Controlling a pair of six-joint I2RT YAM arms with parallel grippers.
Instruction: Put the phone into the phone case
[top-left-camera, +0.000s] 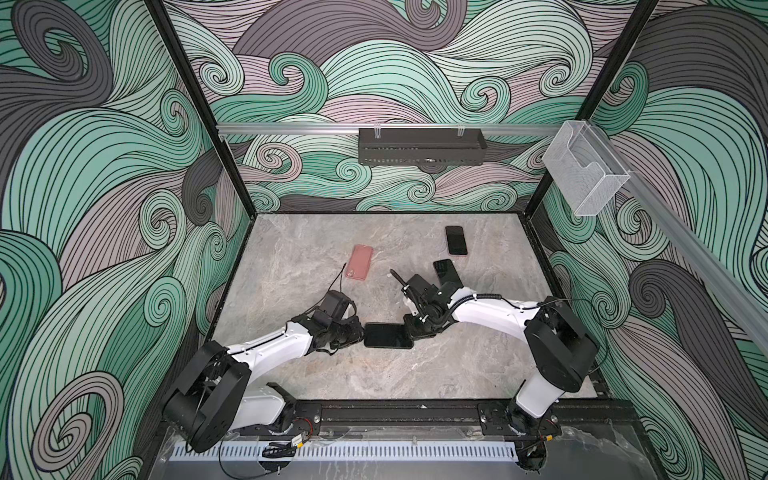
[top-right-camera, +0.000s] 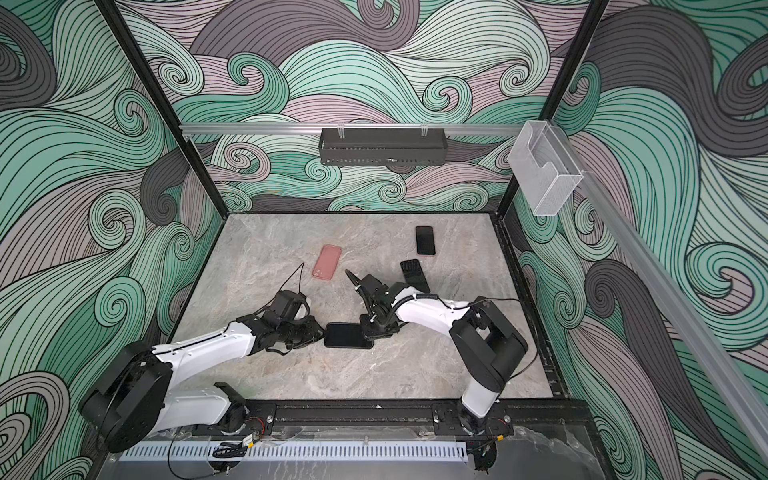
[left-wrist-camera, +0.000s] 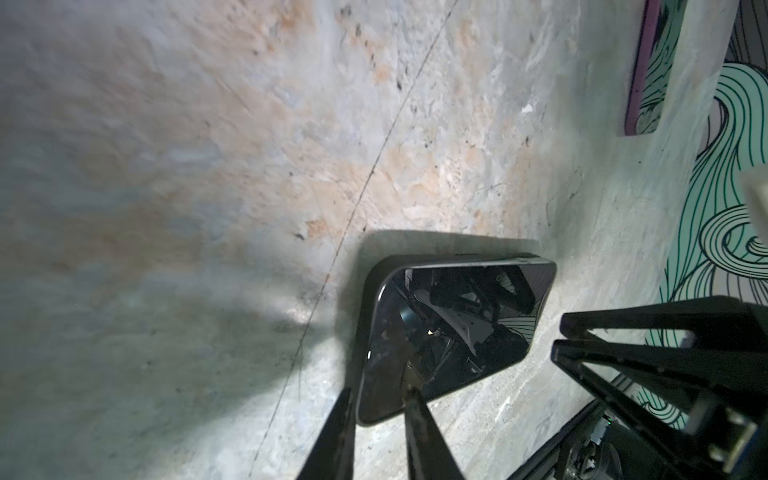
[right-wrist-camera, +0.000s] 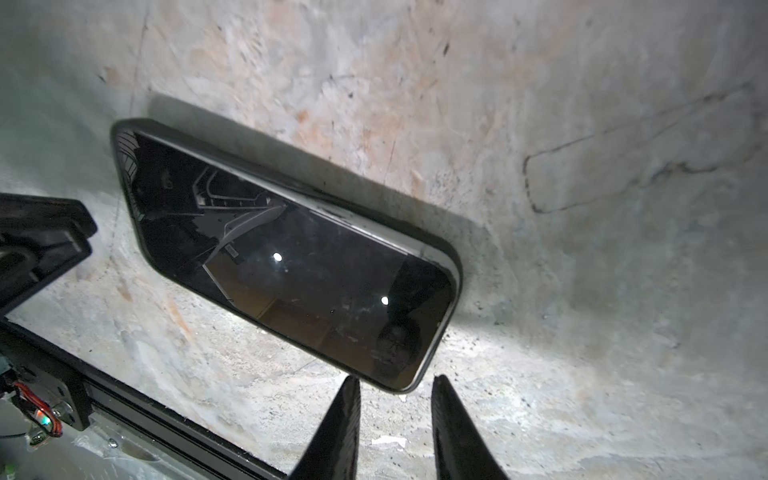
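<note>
Left pincer (left-wrist-camera: 378, 392) stands narrowly parted, tips straddling a corner of the phone (top-left-camera: 388, 335), which I see lying flat in its black case (right-wrist-camera: 456, 266). Right pincer (right-wrist-camera: 397, 378), likewise narrowly parted, straddles a corner at the phone's other end.

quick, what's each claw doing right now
left claw: open, straddling a corner of the phone, no clear grip
right claw: open, holding nothing, tips either side of a corner of the phone

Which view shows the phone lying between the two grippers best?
Right wrist: the phone appears large and whole, screen up, with a dark rim all round. The left wrist view shows it foreshortened, at a steep angle. Both top views show it small, flat on the table.
</note>
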